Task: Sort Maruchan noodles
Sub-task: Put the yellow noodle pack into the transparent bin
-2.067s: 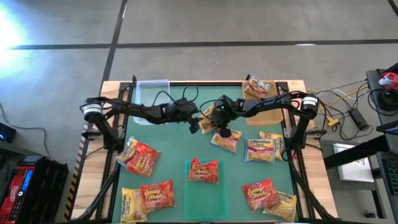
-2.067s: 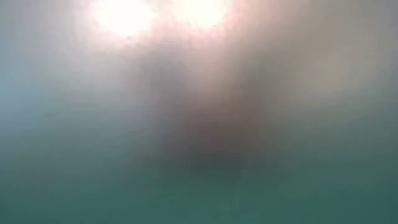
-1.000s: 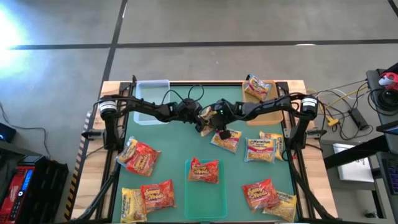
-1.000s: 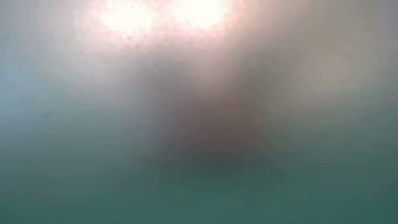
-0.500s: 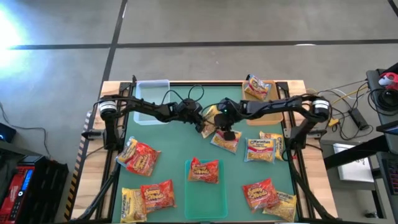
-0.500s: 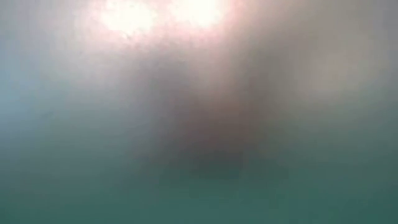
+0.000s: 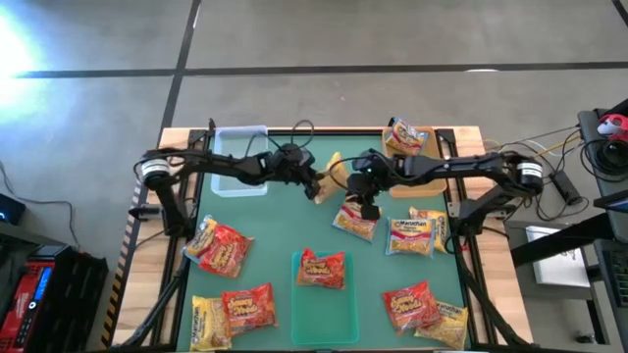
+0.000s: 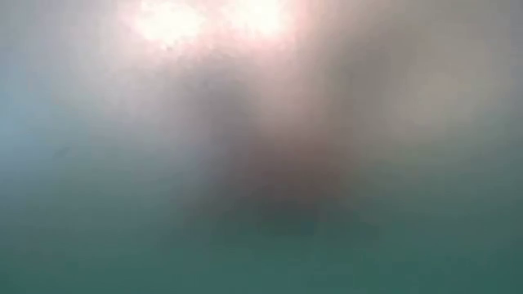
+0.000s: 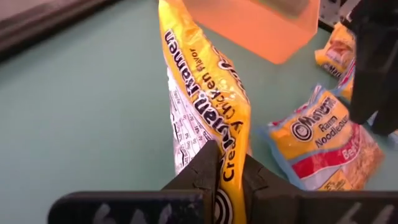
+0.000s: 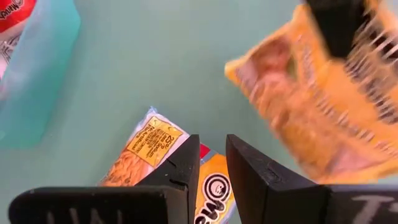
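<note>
A yellow Maruchan noodles packet [image 7: 335,167] [image 9: 205,81] is up off the green mat [image 7: 285,230] near the table's middle far side, with my left gripper [image 7: 321,188] [image 9: 230,165] shut on it. My right gripper [image 7: 368,208] [image 10: 211,155] hovers just right of it, with a narrow gap between its fingers and nothing in that gap. The right wrist view shows the held packet [image 10: 311,106] blurred ahead. Below the right gripper a pale yellow packet with a red label [image 7: 355,222] [image 10: 140,155] lies flat. The low view is fogged and shows nothing. My left gripper pinches the yellow packet by one end, at its edge [image 9: 231,177], between the two fingers. The fingers reach in from the table's left, slanting down. The packet sticks out edge-on beyond the fingers, lifted clear of the mat.
Several packets lie flat on the mat: red ones [image 7: 221,245] [image 7: 321,267] [image 7: 410,304], yellow ones [image 7: 208,324] [image 7: 446,324], a pale one [image 7: 410,235]. A clear tray [image 7: 240,147] stands far left, a brown tray [image 7: 417,176] with a packet [image 7: 407,137] far right, a green tray [image 7: 324,304] near middle.
My right gripper has risen beside the yellow packet. My left gripper has shut on the packet, which has come up off the mat and now sticks out beyond its fingers.
</note>
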Available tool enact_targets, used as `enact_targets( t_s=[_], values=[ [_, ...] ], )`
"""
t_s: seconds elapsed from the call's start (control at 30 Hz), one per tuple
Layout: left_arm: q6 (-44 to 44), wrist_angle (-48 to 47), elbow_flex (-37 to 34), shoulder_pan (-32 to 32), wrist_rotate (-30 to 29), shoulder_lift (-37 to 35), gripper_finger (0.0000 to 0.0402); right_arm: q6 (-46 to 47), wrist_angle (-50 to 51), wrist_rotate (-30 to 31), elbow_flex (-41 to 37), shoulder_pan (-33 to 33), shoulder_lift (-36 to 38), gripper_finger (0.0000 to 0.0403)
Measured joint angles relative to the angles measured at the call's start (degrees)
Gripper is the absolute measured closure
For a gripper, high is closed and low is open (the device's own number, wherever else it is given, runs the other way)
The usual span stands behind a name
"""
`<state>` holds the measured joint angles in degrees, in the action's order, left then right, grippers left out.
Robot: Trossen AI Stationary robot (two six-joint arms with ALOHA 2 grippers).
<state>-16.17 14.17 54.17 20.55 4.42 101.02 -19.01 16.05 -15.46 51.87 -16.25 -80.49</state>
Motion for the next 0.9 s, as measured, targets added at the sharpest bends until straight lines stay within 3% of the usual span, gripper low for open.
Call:
enact_targets(
  t_s=[0.4,0.63,0.9],
  values=[
    [11.1,-14.1,-0.3,8.7,-0.5,-14.4,0.0401,1.1,-0.6,0.5,-4.6,0.0,-0.7,0.0335],
    [24.2,-22.3,-0.3,16.4,-4.5,-24.2,0.0401,2.5,-3.9,0.5,-7.2,0.0,-0.6,0.0335],
    [26.2,-33.8,-1.4,21.9,-12.0,-30.2,0.0402,2.3,-6.0,0.5,-7.3,0.0,-0.6,0.0335]
  ],
)
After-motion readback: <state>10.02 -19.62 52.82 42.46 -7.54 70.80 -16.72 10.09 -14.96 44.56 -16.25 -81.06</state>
